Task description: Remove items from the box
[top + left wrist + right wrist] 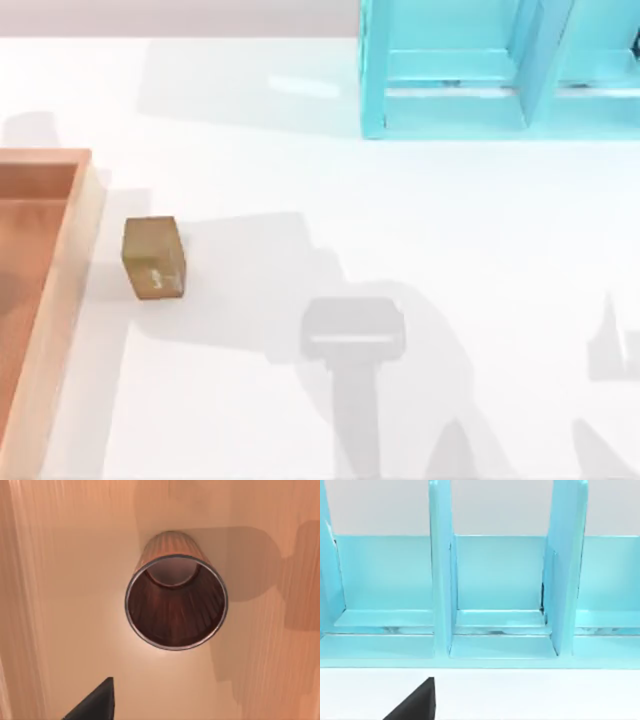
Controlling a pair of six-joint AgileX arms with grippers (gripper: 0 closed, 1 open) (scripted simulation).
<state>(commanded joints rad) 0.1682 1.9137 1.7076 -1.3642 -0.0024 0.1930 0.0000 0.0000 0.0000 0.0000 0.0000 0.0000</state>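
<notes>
The box [70,260], a shallow wooden tray with a pale rim, lies at the table's left edge. Just to its right, outside it on the white table, rests the tan-gold block [154,258] with a pale mark on its side. In the left wrist view the copper-brown ribbed cup [175,600] stands upright on the box's orange-brown floor [75,580], its open mouth facing the camera. My left gripper [92,705] hangs above the cup, with a dark part of it at the frame's edge. My right gripper [412,705] faces the turquoise shelf.
A turquoise shelf unit [500,65] with upright dividers [442,570] stands at the back right. Arm shadows fall on the white table [400,230] at the front middle and front right. Open table lies between the box and the shelf.
</notes>
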